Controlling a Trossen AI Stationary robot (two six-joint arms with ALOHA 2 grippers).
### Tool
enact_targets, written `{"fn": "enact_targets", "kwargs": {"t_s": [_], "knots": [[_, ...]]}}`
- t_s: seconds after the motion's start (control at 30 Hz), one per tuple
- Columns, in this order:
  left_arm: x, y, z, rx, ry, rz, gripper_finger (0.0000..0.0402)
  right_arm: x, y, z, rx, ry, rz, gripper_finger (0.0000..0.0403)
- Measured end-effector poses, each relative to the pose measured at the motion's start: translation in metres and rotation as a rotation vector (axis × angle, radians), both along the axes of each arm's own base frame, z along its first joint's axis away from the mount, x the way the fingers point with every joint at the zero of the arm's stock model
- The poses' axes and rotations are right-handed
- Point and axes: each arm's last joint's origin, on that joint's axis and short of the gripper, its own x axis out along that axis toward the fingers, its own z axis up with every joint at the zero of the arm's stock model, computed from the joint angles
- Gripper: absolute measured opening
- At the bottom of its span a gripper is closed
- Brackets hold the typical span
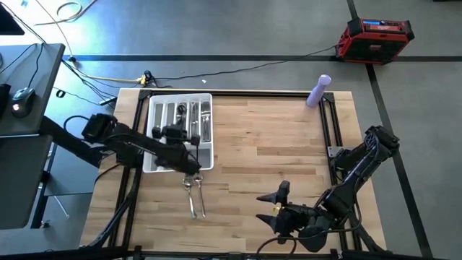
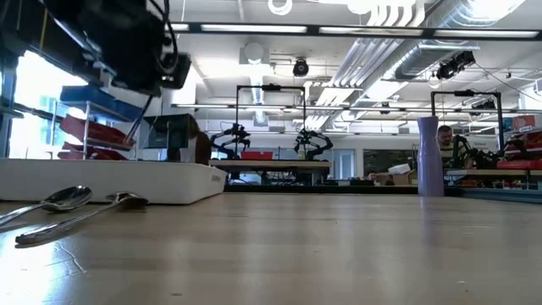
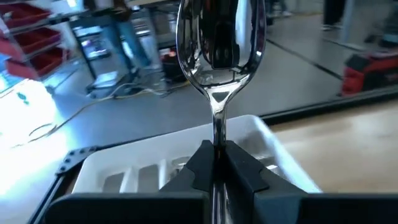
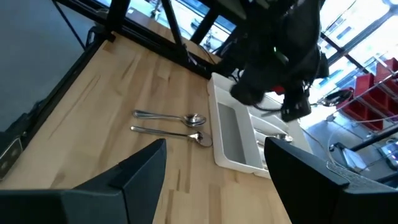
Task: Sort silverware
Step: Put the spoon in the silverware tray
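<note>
My left gripper hangs over the near end of the white compartmented tray, shut on a shiny spoon whose bowl points away from the fingers toward the far edge. Several pieces of silverware lie in the tray's compartments. Two more spoons lie side by side on the wood just near of the tray, also seen as the spoons in the right wrist view and the spoons in the low view. My right gripper waits open near the table's near right edge. My left gripper pinches the spoon between its two fingers at the thin neck just behind the bowl. The fingers lie along the spoon, coming roughly level from the table's near side. The spoon is lifted clear above the tray; the rest of its handle is hidden by the fingers.
A lilac bottle stands at the far right corner of the table. A black frame rail runs along the right edge. A red box and cables lie on the floor beyond. Bare wood spreads right of the tray.
</note>
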Motion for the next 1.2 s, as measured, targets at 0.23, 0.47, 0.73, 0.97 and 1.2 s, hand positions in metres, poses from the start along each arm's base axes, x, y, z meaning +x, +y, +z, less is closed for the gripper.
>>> {"fn": "enact_targets", "kwargs": {"t_s": [0.23, 0.47, 0.73, 0.97, 1.2], "knots": [[-0.006, 0.027, -0.038, -0.091, -0.042, 0.127, 0.0001, 0.0, 0.0, -0.001, -0.008, 0.008, 0.005, 0.0254], [-0.007, 0.033, -0.055, -0.239, 0.026, 0.149, 0.0016, 0.0, 0.0, -0.001, -0.001, 0.008, 0.003, 0.0254], [-0.01, 0.018, -0.018, -0.369, 0.124, 0.082, 0.0117, 0.0, 0.0, -0.001, -0.003, 0.01, 0.006, 0.0254], [-0.015, -0.017, 0.022, -0.49, 0.042, -0.138, 0.018, -0.001, 0.0, -0.001, -0.002, 0.012, 0.007, 0.0254], [-0.012, -0.098, 0.016, -0.623, -0.157, -0.457, 0.0178, -0.001, 0.0, -0.001, -0.001, 0.013, 0.007, 0.0254]]}}
